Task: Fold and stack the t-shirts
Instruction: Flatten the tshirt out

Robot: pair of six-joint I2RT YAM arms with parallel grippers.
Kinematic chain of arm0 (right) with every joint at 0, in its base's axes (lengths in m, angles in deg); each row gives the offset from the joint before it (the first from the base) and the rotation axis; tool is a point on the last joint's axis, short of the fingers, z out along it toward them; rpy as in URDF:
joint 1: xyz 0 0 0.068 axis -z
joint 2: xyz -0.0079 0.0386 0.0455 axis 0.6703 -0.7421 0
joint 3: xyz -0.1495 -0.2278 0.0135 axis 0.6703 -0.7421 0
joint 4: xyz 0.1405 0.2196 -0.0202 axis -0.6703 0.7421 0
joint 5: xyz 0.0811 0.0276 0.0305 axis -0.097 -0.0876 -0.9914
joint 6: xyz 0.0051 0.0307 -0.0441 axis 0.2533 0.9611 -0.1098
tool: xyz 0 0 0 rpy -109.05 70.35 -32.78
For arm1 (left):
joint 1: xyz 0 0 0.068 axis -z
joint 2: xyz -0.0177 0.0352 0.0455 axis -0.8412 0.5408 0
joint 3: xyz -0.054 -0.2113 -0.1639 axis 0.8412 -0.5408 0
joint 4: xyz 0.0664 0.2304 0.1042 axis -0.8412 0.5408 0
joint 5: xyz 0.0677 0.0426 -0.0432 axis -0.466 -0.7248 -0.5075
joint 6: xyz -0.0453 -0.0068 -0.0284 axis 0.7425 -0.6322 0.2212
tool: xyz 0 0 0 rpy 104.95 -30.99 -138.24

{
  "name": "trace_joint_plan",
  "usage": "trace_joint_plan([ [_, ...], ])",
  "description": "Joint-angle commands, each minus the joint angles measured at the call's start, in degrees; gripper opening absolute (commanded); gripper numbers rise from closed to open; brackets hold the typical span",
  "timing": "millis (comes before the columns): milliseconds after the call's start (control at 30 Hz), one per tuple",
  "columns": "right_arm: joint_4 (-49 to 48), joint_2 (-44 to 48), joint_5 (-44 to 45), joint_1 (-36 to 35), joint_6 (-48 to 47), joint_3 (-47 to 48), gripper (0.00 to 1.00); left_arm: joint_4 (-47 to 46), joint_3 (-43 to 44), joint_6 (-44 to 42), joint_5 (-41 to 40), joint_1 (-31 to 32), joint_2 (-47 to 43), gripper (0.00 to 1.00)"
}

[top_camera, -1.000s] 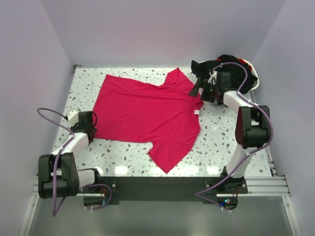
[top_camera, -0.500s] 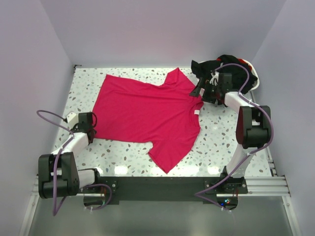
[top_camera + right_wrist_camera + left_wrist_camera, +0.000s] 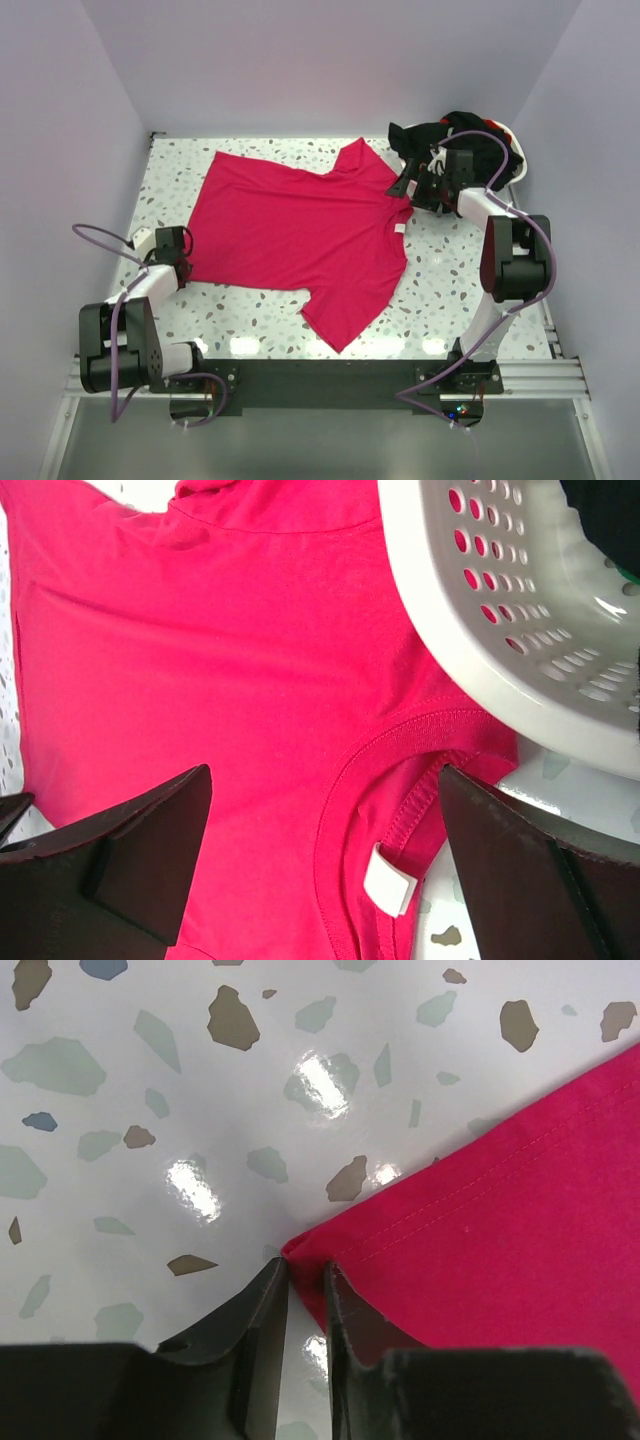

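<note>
A bright pinkish-red t-shirt [image 3: 300, 225] lies spread flat on the speckled table, neck toward the right. My left gripper [image 3: 188, 262] is down at the shirt's near-left hem corner. In the left wrist view its jaws [image 3: 306, 1268] are almost together, a narrow gap still between them, with the hem corner [image 3: 300, 1248] at the tips. My right gripper [image 3: 405, 188] hovers wide open over the collar [image 3: 420, 790]; the white neck label [image 3: 390, 880] shows between its fingers [image 3: 325, 780]. Black t-shirts [image 3: 450, 135] are heaped in the basket.
A white perforated plastic basket [image 3: 480, 630] stands at the back right, its rim [image 3: 517, 165] close beside the right gripper and the shirt's collar. Pale walls enclose the table on three sides. The arm bases sit on a black rail [image 3: 320, 375] at the near edge.
The left jaws have narrowed around the hem corner, and the left arm shifted slightly left. The right arm has barely moved. The shirt lies as before.
</note>
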Motion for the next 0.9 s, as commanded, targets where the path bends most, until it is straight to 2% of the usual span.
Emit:
trace_joint_plan([
  [0, -2.1, 3.0, -1.3, 0.2, 0.7, -0.4, 0.99, -1.5, 1.5, -0.5, 2.7, -0.5, 1.8, 0.22],
  [100, -2.2, 3.4, -1.2, 0.2, 0.7, -0.7, 0.99, -1.9, 2.0, -1.1, 3.5, -0.6, 2.8, 0.1],
  [133, -2.3, 3.6, -0.9, 0.3, 0.6, -0.8, 0.99, -1.9, 2.1, -1.3, 3.7, -0.6, 3.0, 0.01],
  [167, -2.2, 3.6, -0.9, 0.2, 0.6, -0.9, 0.99, -1.9, 2.1, -1.3, 3.8, -0.5, 3.0, 0.0],
  [333, -3.0, 4.6, -1.4, 0.2, 0.7, -1.4, 0.99, -4.0, 1.1, -1.7, 4.5, -0.7, 1.6, 0.0],
  [467, -6.1, 7.2, -5.5, -0.7, 2.3, -3.5, 0.98, -7.6, -0.7, -2.0, 6.4, -0.5, -0.6, 0.0],
  [600, -0.3, 11.2, 1.4, -9.4, -1.9, -2.4, 0.98, -10.1, -2.3, -2.5, 7.1, -0.5, -3.0, 0.0],
  [700, -1.0, 13.8, 3.7, -14.2, -0.7, -5.7, 0.95, -12.2, -3.3, -3.1, 6.9, -0.5, -4.7, 0.0],
  [867, 3.3, 22.6, 15.1, -23.2, -1.2, -12.6, 0.92, -14.8, -5.0, -4.6, 7.5, -0.6, -7.3, 0.0],
])
